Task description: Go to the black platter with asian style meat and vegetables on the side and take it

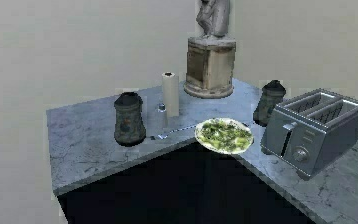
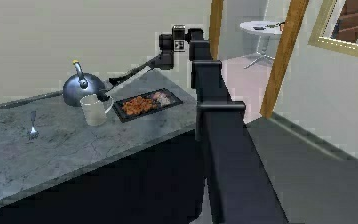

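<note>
A: Start at the arm side view's left. What is on the counter (image 2: 47,150)?

B: It has a grey marbled top. Farthest left a small fork (image 2: 33,125) lies flat. Next, a rounded metal kettle (image 2: 77,90) stands toward the back, with a white mug (image 2: 93,110) just in front of it.

A: And the black platter?

B: The black platter (image 2: 147,104) lies flat on the counter just right of the mug, near the counter's right end. It carries reddish-brown meat with bits of vegetables.

A: Where is the gripper relative to it?

B: The gripper (image 2: 115,80) slants down and leftward from the far end of the arm (image 2: 215,110). Its thin fingers end beside the kettle, just above the platter's left end in the picture. I can't tell whether it touches the platter.

A: What about its grip?

B: I can't tell its state, nor whether it holds anything, because the kettle and platter sit on the counter right at its tip.

A: What is farther right?

B: A wooden door frame (image 2: 285,55), a round white table (image 2: 257,30) beyond it, and a window (image 2: 349,22) at the top corner.

A: And the forward view?

B: It shows a corner stretch of counter (image 1: 87,140). From the left there is a dark lidded jar (image 1: 129,118), a thin utensil beside it, a pale upright cylinder (image 1: 170,92) and a statue (image 1: 211,50) on a stone pedestal at the back. Then come a plate of green salad (image 1: 224,136), a second dark jar (image 1: 271,102) and a silver toaster (image 1: 315,128).
</note>
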